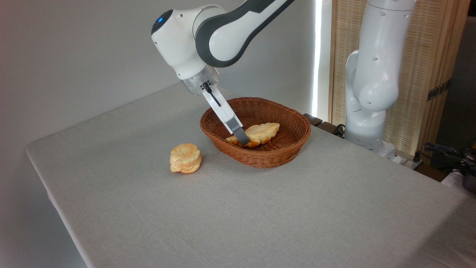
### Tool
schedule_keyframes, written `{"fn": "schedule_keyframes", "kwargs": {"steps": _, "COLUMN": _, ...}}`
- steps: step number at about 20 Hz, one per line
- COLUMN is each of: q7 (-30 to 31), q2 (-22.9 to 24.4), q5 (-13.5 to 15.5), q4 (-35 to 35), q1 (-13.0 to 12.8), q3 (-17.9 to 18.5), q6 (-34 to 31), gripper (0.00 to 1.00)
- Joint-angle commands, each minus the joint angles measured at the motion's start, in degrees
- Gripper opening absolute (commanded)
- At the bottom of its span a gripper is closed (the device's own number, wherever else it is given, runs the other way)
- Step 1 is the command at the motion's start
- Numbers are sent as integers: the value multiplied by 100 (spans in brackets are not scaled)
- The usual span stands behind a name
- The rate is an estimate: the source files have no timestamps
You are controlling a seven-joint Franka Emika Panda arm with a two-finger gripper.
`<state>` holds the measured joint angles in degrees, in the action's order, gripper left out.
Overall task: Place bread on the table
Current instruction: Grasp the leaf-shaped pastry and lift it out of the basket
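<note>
The bread [262,133], a golden leaf-shaped pastry, lies inside the brown wicker basket [286,149] at the middle of the table [260,216]. My gripper [244,140] reaches down into the basket from the upper left. One grey finger [238,130] crosses in front of the bread's left part, touching or nearly touching it. The other finger is hidden behind the bread, so the jaw gap does not show.
A round golden bun [186,159] sits on the grey cloth to the left of the basket. The arm's white base [366,93] stands at the table's far right edge, with cables [446,152] beside it. The table's left edge is well away from the bun.
</note>
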<state>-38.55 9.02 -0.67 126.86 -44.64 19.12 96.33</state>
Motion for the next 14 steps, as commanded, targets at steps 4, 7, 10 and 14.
{"fn": "schedule_keyframes", "kwargs": {"steps": 4, "q7": 85, "q2": 197, "q5": -91, "q4": -442, "q1": -19, "q3": -13, "q6": -474, "gripper": 38}}
{"fn": "schedule_keyframes", "kwargs": {"steps": 7, "q7": 85, "q2": 363, "q5": -39, "q4": -645, "q1": -28, "q3": -135, "q6": -782, "gripper": 39}}
{"fn": "schedule_keyframes", "kwargs": {"steps": 10, "q7": 76, "q2": 434, "q5": -12, "q4": -890, "q1": -10, "q3": -154, "q6": -879, "gripper": 41}}
{"fn": "schedule_keyframes", "kwargs": {"steps": 14, "q7": 41, "q2": 417, "q5": -21, "q4": -1154, "q1": 7, "q3": -101, "q6": -564, "gripper": 41}}
